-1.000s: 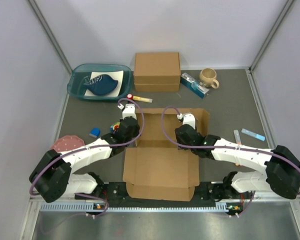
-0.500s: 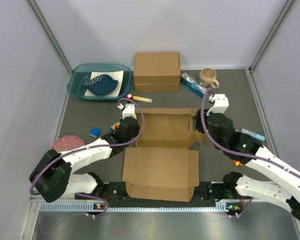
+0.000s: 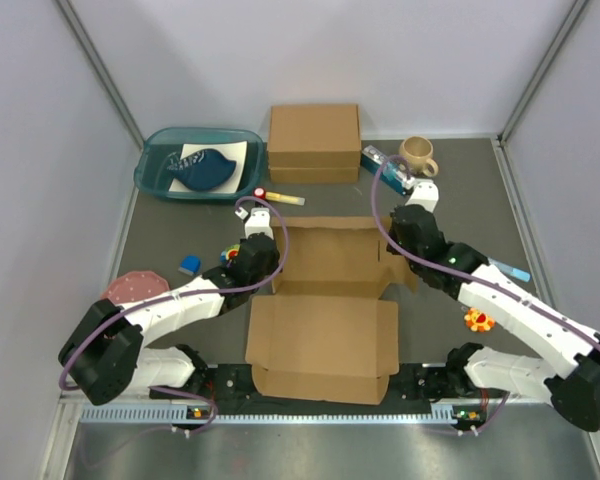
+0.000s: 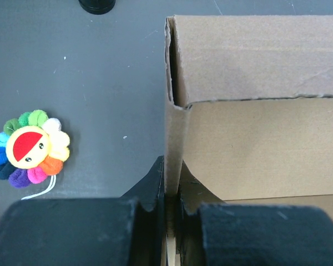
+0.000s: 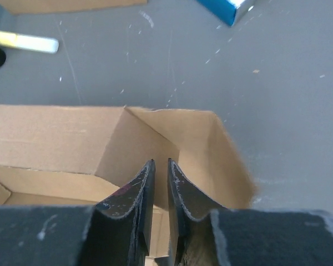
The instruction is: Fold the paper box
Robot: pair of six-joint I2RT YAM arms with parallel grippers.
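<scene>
Ranking hazards from the biggest item down: the bench (image 3: pixel 540 200) carries the paper box (image 3: pixel 325 335) at its middle, between the two arms. Its near panel lies flat and its far half has the back and side walls raised. Main risk, in my judgement: the box is light and held on one side only, so a push from the right could slide or skew the whole sheet instead of folding it. The left claw (image 4: pixel 171 166) is clamped on the upright left wall (image 4: pixel 176 138). A hard pull there could crease or tear the ragged corner where that wall meets the back wall. The right claw (image 5: pixel 158 163) hovers over the far right corner flap (image 5: pixel 211 149), fingers drawn almost together with only a slit and no cardboard seen in it. Pressing down like that could crush the splayed flap outward. Minor: the flower toy (image 4: pixel 29 147) lies near the left wall and could get shoved if the box shifts left.
</scene>
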